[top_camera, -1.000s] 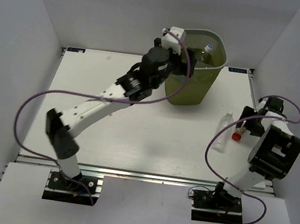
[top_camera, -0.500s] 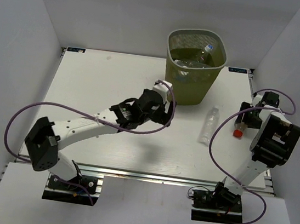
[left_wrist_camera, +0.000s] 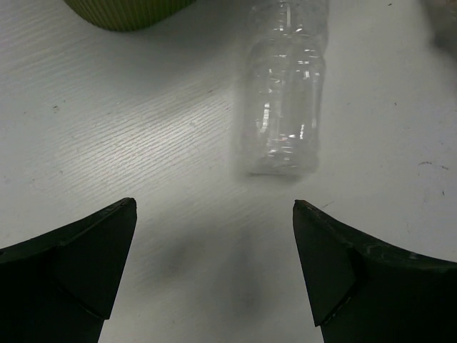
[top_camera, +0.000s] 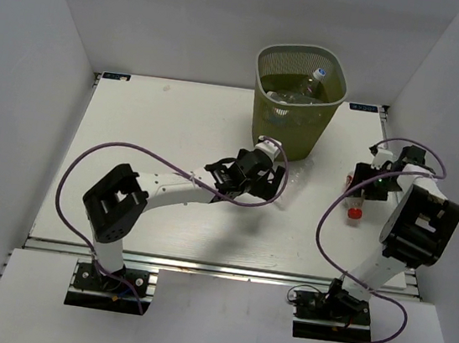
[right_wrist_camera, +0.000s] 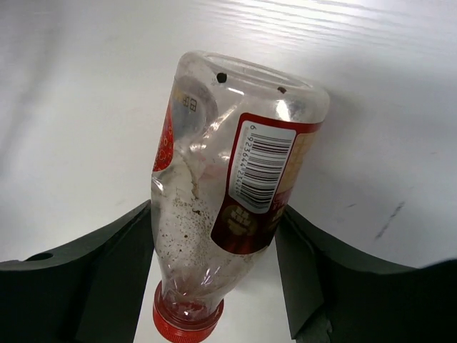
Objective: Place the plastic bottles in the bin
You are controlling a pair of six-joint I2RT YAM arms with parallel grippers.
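Observation:
The olive-green bin (top_camera: 321,120) stands at the back of the table with several bottles (top_camera: 294,95) inside. A clear bottle (left_wrist_camera: 283,86) with no label lies on the table just ahead of my left gripper (left_wrist_camera: 213,207), which is open, empty and low over the table (top_camera: 276,176). My right gripper (right_wrist_camera: 214,214) is shut on a red-capped bottle (right_wrist_camera: 228,186) with a red label, cap toward the camera. In the top view this bottle (top_camera: 354,207) sits at the table's right side under the right gripper (top_camera: 356,186).
The bin's base (left_wrist_camera: 121,11) shows at the upper left of the left wrist view, close to the clear bottle. White walls enclose the table on three sides. Purple cables (top_camera: 130,158) loop from both arms.
My left arm has drawn back from over the bin and dropped to the table by the clear bottle, which now lies further left. My right gripper has closed round the red-capped bottle.

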